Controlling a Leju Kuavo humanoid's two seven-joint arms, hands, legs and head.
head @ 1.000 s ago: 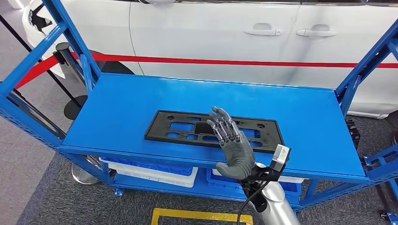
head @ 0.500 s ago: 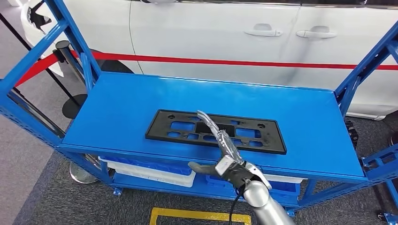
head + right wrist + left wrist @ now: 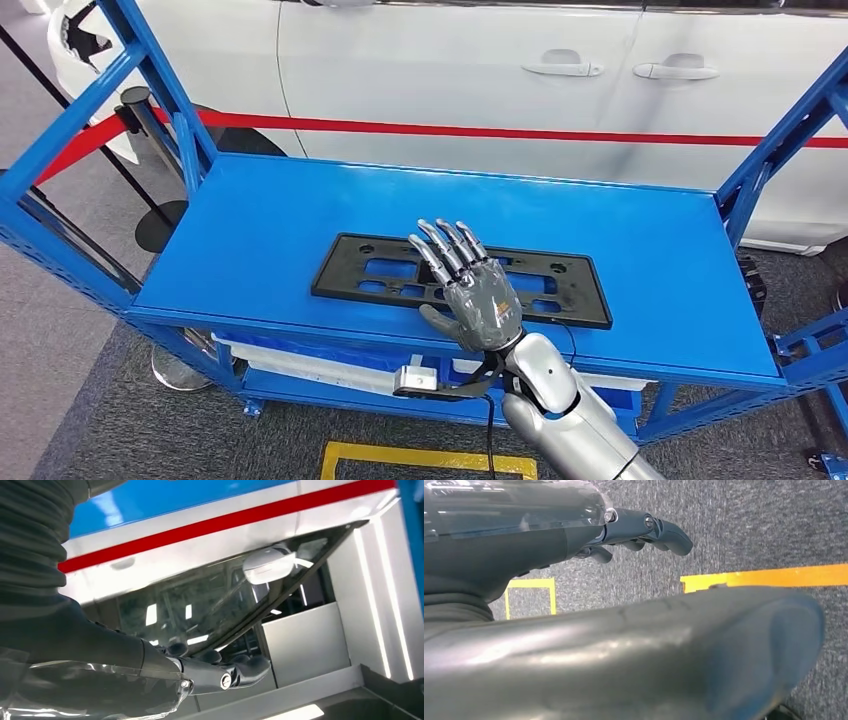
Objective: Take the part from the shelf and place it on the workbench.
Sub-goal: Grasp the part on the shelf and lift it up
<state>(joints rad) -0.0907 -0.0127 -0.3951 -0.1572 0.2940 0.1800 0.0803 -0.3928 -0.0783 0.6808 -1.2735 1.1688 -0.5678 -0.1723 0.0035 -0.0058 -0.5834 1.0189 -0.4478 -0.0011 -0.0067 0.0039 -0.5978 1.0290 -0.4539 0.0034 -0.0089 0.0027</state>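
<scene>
The part, a flat black plastic frame [image 3: 382, 270] with several cutouts, lies on the blue shelf top [image 3: 250, 230] near its front edge. My right hand [image 3: 468, 290] hovers over the frame's middle, back of the hand toward the camera, fingers [image 3: 441, 250] straight and spread, holding nothing. It covers the frame's centre. In the right wrist view the right hand's fingers [image 3: 235, 672] point toward a white car. My left hand [image 3: 644, 530] hangs by my side over grey carpet, fingers loosely curled, nothing in it.
A white car [image 3: 560, 80] behind a red barrier belt stands close behind the shelf. Blue uprights [image 3: 150, 90] and braces [image 3: 780, 130] flank the shelf top. White and blue bins [image 3: 320, 365] sit on the lower level. Yellow floor tape [image 3: 430, 462] marks the carpet below.
My right hand has rolled from edge-on to showing its back, with fingers spread over the frame's middle. The frame has not moved.
</scene>
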